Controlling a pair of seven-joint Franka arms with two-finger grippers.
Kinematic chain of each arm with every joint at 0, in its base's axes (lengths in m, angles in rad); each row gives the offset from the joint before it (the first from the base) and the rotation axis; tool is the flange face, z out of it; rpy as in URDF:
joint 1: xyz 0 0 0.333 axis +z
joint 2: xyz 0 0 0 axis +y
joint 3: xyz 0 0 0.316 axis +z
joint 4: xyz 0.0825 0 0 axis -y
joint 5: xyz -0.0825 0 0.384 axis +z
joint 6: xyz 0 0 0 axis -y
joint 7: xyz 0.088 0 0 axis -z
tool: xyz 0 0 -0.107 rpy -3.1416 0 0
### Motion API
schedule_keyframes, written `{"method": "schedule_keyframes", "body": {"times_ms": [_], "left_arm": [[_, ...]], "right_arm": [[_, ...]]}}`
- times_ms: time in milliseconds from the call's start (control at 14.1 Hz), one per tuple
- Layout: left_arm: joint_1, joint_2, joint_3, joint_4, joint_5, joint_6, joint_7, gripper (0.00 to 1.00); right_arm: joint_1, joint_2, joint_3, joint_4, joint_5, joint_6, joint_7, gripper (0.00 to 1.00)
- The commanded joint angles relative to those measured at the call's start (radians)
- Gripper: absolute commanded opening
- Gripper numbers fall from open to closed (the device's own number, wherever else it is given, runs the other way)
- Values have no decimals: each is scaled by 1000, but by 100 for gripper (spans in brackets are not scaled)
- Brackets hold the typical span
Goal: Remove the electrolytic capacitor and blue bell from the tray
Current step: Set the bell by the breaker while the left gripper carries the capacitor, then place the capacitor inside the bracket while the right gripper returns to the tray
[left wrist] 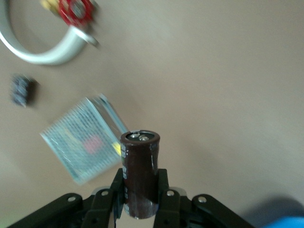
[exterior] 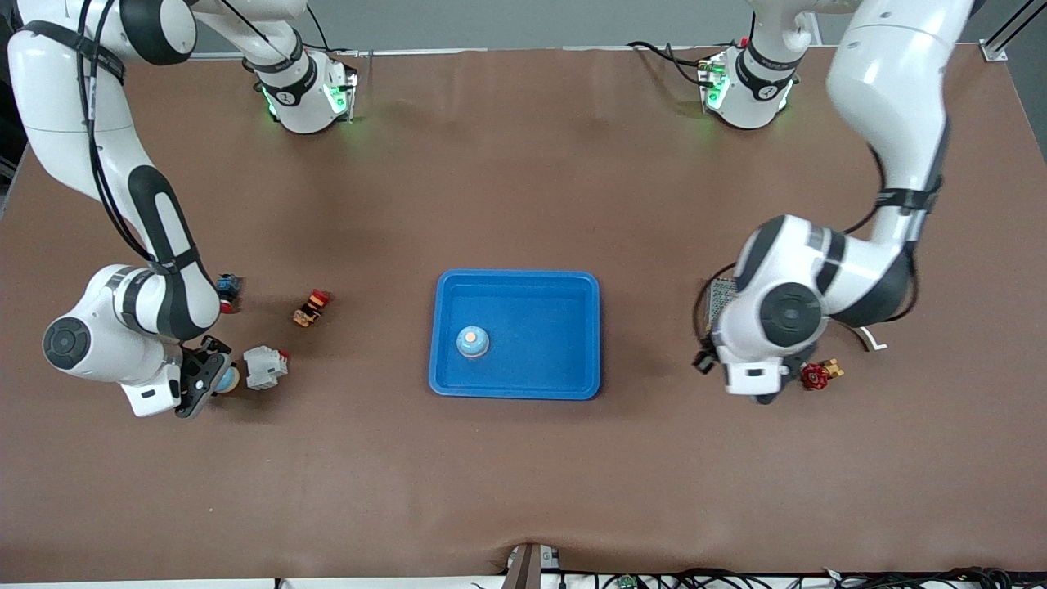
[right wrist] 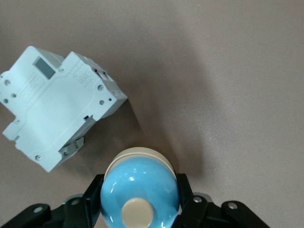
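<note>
Overhead, the blue tray sits mid-tabletop with one blue bell already in it. Toward the right arm's end, the right tool is low at the tabletop, closed around a second bell, just beside a white breaker; a small orange part lies farther from the front camera. Toward the left arm's end, the left tool is mostly hidden under its own wrist, next to a red part.

From the left wrist, the left tool clamps a dark brown capacitor upright above the tabletop, over a mesh-covered box.

From the right wrist, the right tool grips the bell from both sides, with the breaker close by.
</note>
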Motion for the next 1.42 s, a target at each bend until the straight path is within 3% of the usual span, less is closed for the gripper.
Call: {"method": "schedule_keyframes", "body": {"times_ms": [0,71,213,569,711,924,1350], "left_arm": [[103,-79,-8,-118,-1,2,167,0],[143,-79,-8,-126,3,2,227,0],[204,-76,-8,-135,9,8,330,0],[296,-54,-8,-201,140,98,402,0],[325,-54,-8,-263,193,181,420,0],[390,-39,-8,-300,216,255,494,0],[448,-27,-8,-388,216,386,565,0]], "right_arm": [[-24,6,20,4,34,11,-47,52],[-24,6,20,4,37,11,-47,55],[-26,6,20,5,42,11,-42,100],[-34,-17,21,18,83,-18,-30,100],[-31,-27,20,95,90,-155,20,100],[-21,-37,20,185,91,-295,166,100],[99,-178,23,192,100,-386,626,100]]}}
